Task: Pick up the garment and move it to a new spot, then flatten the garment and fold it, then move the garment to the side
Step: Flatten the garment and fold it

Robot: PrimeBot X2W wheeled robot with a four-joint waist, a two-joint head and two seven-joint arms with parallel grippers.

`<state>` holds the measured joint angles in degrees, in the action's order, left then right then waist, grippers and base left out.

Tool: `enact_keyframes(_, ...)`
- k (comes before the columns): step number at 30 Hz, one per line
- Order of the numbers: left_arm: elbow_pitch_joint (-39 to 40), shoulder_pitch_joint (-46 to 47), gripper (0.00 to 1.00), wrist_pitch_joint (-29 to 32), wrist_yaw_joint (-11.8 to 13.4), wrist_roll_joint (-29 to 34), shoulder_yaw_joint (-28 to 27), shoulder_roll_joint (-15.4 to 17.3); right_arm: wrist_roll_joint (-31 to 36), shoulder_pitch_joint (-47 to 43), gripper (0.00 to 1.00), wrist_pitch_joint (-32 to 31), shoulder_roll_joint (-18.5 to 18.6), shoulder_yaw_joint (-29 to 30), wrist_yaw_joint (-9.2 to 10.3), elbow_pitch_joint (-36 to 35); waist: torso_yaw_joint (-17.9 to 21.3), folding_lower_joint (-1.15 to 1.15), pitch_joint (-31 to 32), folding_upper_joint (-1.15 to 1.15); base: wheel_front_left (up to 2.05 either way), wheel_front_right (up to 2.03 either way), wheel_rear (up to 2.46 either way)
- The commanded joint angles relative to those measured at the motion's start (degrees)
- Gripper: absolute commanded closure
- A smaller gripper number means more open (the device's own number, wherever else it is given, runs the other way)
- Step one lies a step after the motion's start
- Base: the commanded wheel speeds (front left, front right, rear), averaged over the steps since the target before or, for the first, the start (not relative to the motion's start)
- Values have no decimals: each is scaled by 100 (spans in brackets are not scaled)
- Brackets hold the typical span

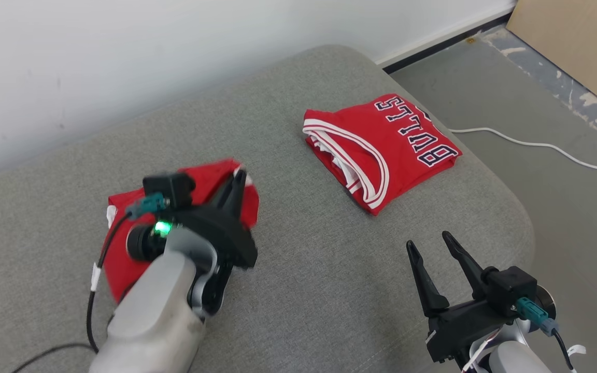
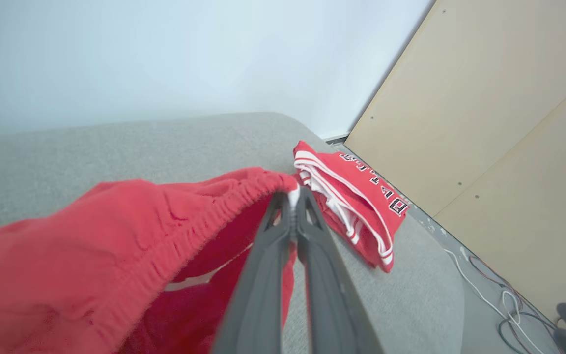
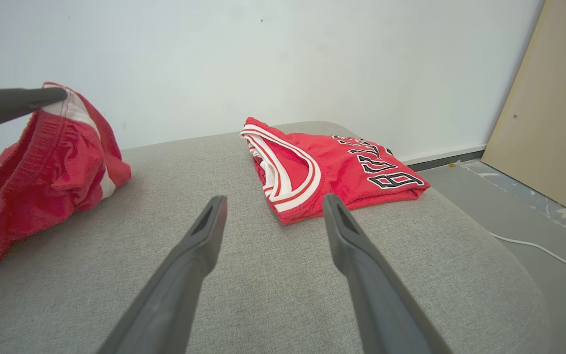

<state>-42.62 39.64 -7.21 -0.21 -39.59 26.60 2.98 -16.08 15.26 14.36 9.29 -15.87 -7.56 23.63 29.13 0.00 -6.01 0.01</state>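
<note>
- At the far left we see the red shorts (image 1: 122, 259) on the grey cushion (image 1: 319, 269), with the white wall (image 1: 122, 52) close behind the cushion's back edge.
- Between the shorts and the folded red Bulls jersey (image 1: 381, 150) we find a broad bare stretch of cushion.
- The jersey lies near the cushion's rounded right corner. Beyond that edge we see grey floor (image 1: 563, 217) crossed by a white cable (image 1: 537, 145), and a wooden panel (image 1: 578, 41) at the far right.
- The left pincer (image 2: 294, 196) is clenched on the elastic waistband of the shorts. That corner is raised off the cushion while the rest drapes down onto it. The pale left forearm (image 1: 158, 311) reaches in from the lower left of the head view.
- The right pincer (image 1: 428, 241) hovers released over bare cushion near the right edge. Its fingers are spread and point toward the jersey, touching nothing.
</note>
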Motion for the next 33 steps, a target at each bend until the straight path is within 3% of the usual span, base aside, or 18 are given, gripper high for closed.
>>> enact_keyframes(1,132,238,100,-121,-128,-62,48,-10,5,-47,0,2,50,-9,17,12,-32,0,90,-1,0,0,0)
enact_keyframes(10,808,1193,100,-576,-577,-172,110,-2,5,-220,0,-41,137,134,17,-27,-227,0,258,-1,0,0,0)
enact_keyframes(18,1103,740,100,-570,-681,-356,154,234,62,-367,0,-109,104,261,17,-139,-704,0,320,-1,0,0,0)
enact_keyframes(26,1444,-642,100,-36,-688,-553,468,775,68,-456,0,-150,104,358,17,-214,-1175,0,318,-1,0,0,0)
enact_keyframes(33,1997,-2036,100,205,-200,-643,366,1524,135,-562,0,-212,72,447,17,-322,-1584,0,324,-1,0,0,0)
